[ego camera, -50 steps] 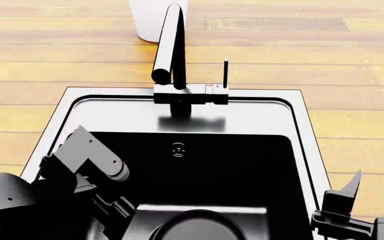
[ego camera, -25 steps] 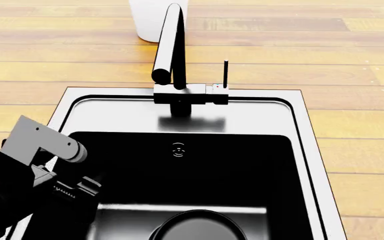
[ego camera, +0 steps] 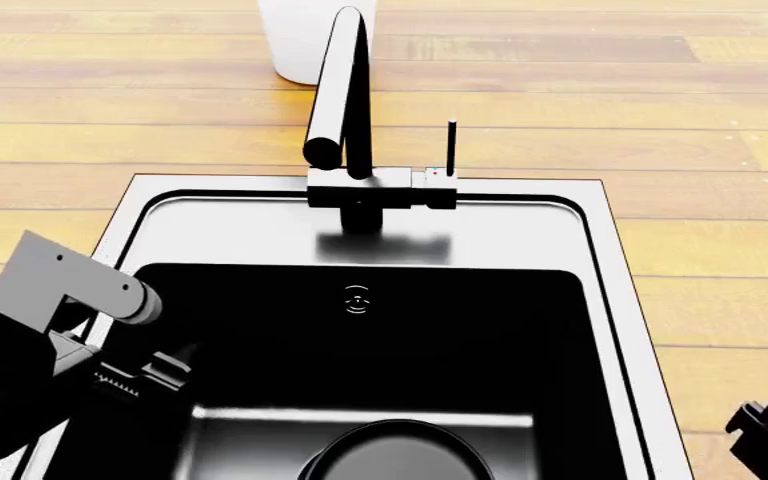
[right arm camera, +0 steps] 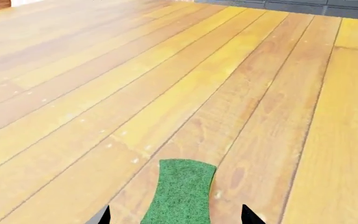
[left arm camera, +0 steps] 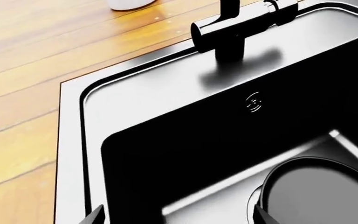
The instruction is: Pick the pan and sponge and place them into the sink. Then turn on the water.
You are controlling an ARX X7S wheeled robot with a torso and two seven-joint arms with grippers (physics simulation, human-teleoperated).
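Note:
The black pan lies on the floor of the steel sink, at the near side; it also shows in the left wrist view as a dark round pan. My left gripper is open over the sink's left part, apart from the pan, with nothing between its fingers. The green sponge lies flat on the wooden counter, and in the head view it is out of sight. My right gripper is open, its fingertips either side of the sponge's near end.
A tall black faucet with a thin upright lever stands on the sink's back rim. A white container sits behind it. Wooden counter surrounds the sink. My left arm covers the left rim.
My left arm has drawn back from the pan in the basin toward the sink's left edge. The right gripper dropped low at the head view's right corner.

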